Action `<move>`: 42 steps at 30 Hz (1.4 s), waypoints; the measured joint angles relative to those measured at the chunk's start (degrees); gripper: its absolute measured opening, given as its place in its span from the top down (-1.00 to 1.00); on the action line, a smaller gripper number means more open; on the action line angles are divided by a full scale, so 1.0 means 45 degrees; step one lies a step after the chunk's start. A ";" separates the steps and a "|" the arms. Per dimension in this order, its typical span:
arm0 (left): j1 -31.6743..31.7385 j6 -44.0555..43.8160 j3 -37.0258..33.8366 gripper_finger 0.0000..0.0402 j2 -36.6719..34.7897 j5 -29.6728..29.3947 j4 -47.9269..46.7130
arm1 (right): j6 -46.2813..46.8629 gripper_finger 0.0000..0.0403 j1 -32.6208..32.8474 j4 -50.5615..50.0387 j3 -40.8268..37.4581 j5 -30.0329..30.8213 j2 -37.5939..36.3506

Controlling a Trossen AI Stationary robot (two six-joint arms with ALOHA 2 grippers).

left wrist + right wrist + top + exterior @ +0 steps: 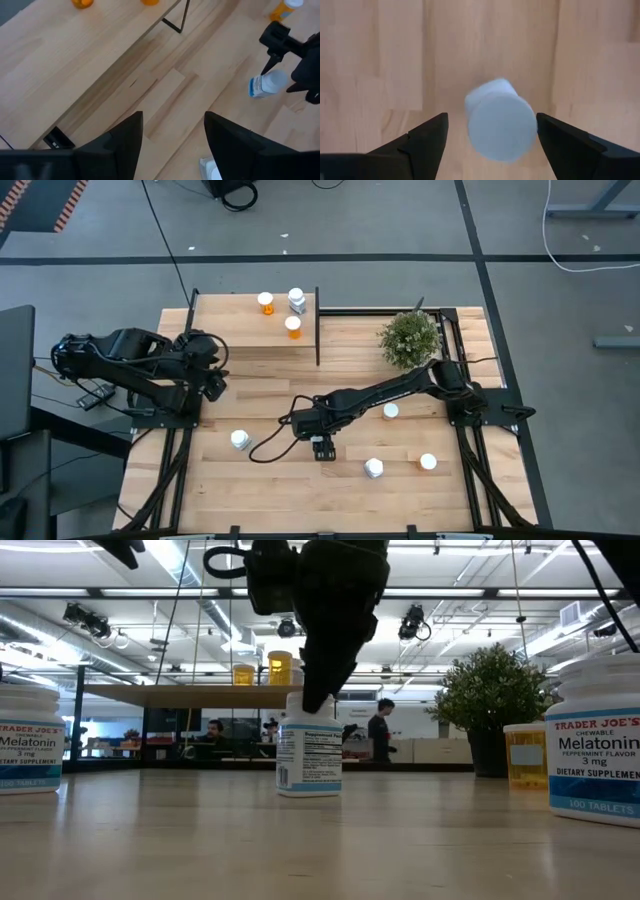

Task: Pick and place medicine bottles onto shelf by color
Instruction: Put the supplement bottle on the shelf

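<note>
Three bottles are already sitting on the shelf point(225, 320) at the far-left of the table: two orange ones point(265, 302) point(293, 327) and a white one point(297, 301), all close to the black divider point(318, 328). Your right gripper point(323, 449) is hovering over the table's middle with its jaws spread wide, straddling an upright white bottle point(500, 125) without touching it; bare wood is showing on both sides of the cap in the right wrist view. You are seeing that same bottle point(308, 755) standing alone in the low view, with open tabletop all around it. Four more bottles are waiting on the table: one white at front left point(240, 440), one white-capped one near the right arm point(391, 411), one white at front right point(374, 468), and an orange one point(427, 462) just beyond it. Your left gripper point(172, 132) is resting at the table's left edge beside the shelf, jaws apart and holding nothing. A plant point(409, 338) is crowding the far-right corner.
</note>
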 joint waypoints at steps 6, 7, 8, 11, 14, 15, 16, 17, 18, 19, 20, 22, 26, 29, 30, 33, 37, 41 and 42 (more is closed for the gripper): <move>0.0000 0.0009 0.0000 -0.06 0.0005 0.0000 0.0094 | -0.0005 -0.40 -0.0004 -0.0008 0.0000 -0.0029 0.0047; 0.0002 0.0017 -0.0002 -0.06 0.0005 0.0000 0.0091 | -0.0010 -0.37 -0.0007 -0.0038 0.0000 -0.0027 0.0047; 0.0000 0.0066 -0.0002 -0.05 0.0005 0.0000 0.0096 | -0.0010 -0.35 -0.0009 -0.0037 0.0000 -0.0030 0.0047; 0.0003 0.0144 0.0000 -0.05 0.0005 0.0000 0.0094 | -0.0007 -0.28 -0.0009 -0.0012 0.0000 -0.0027 0.0047; -0.0002 0.0141 -0.0002 -0.06 0.0005 0.0000 0.0094 | -0.0015 -0.21 -0.0009 0.0005 0.0000 -0.0027 0.0047; 0.0003 0.0136 0.0000 -0.06 0.0005 0.0000 0.0094 | -0.0018 -0.18 -0.0013 0.0017 0.0000 -0.0027 0.0047; 0.0003 0.0131 -0.0002 -0.06 0.0005 0.0000 0.0094 | -0.0022 -0.15 -0.0014 0.0018 0.0000 -0.0027 0.0047; 0.0003 0.0115 -0.0002 -0.06 0.0005 0.0000 0.0094 | -0.0020 -0.11 -0.0014 0.0018 0.0000 -0.0027 0.0047; 0.0003 0.0102 0.0001 -0.05 0.0005 0.0000 0.0094 | -0.0021 -0.08 -0.0014 0.0018 0.0000 -0.0027 0.0047; 0.0003 0.0097 0.0003 -0.04 0.0005 0.0000 0.0094 | -0.0025 -0.04 -0.0014 0.0024 0.0000 -0.0027 0.0047; 0.0000 0.0097 0.0000 -0.03 0.0005 0.0000 0.0094 | -0.0025 -0.01 -0.0014 0.0027 0.0000 -0.0027 0.0042; 0.0003 0.0096 -0.0002 -0.02 0.0005 0.0000 0.0090 | -0.0025 0.05 -0.0014 0.0027 0.0000 -0.0027 0.0038; 0.0003 0.0096 -0.0002 -0.01 0.0005 0.0000 0.0090 | 0.0024 0.08 -0.0014 0.0090 0.0019 -0.0027 -0.0126; -0.0001 0.0058 -0.0001 -0.01 0.0005 0.0000 0.0085 | 0.0158 0.03 -0.0067 -0.0084 0.0254 -0.0022 -0.0288; 0.0003 0.0040 -0.0002 -0.01 0.0005 0.0000 0.0087 | 0.0218 0.03 -0.0104 -0.0118 0.0454 -0.0022 -0.0312; 0.0000 0.0005 0.0000 -0.01 0.0000 0.0000 0.0100 | 0.0415 0.02 -0.0249 -0.0516 0.1144 -0.0027 -0.0390; 0.0003 0.0005 -0.0002 0.01 0.0005 0.0000 0.0221 | 0.0481 0.04 -0.0575 -0.0580 0.2267 -0.0022 -0.0400; -0.0002 0.0010 -0.0002 0.01 0.0005 0.0000 0.0196 | 0.0442 0.03 -0.1071 -0.0596 0.2941 0.0036 -0.0405; -0.0002 0.0010 -0.0002 0.01 0.0005 0.0000 0.0196 | 0.0440 0.03 -0.1222 -0.0651 0.3110 0.0041 -0.0403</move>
